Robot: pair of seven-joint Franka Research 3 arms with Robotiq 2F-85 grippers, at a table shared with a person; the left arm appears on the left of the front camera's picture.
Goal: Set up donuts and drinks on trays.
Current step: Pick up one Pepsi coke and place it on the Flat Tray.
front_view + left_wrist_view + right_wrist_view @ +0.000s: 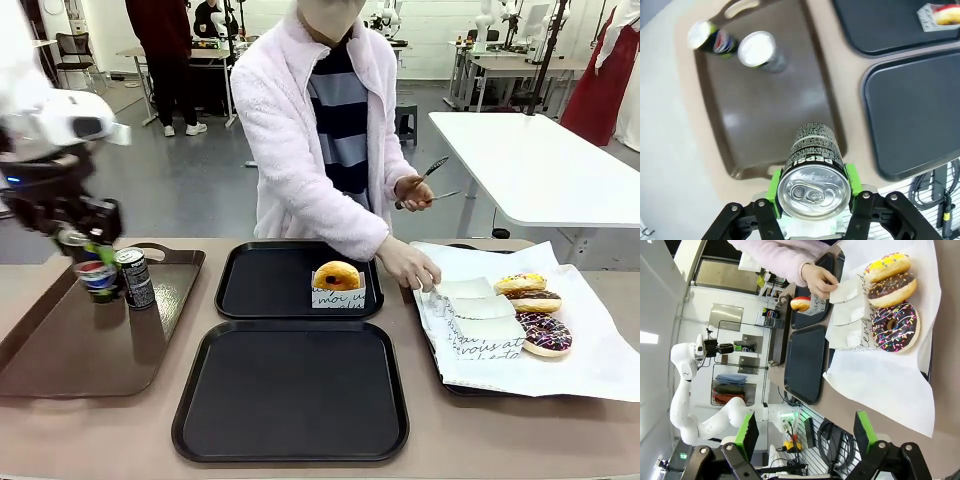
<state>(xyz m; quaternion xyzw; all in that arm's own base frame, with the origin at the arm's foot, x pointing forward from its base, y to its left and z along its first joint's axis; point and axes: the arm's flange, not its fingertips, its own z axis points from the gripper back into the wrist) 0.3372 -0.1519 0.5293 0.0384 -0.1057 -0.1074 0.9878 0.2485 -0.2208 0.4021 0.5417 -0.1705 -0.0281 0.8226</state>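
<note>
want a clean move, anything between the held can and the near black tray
Nothing visible. The left gripper holds the can at the brown tray's left side, well to the left of the near black tray; the other two cans stand at the far end.

Orange donut (337, 274) on far black tray (262, 283)

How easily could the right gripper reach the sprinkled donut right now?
Probably yes, easily: the right gripper is open and empty, the sprinkled donut lies uncovered on the paper, nearest the robot, and the person's hand is off at the holders.
</note>
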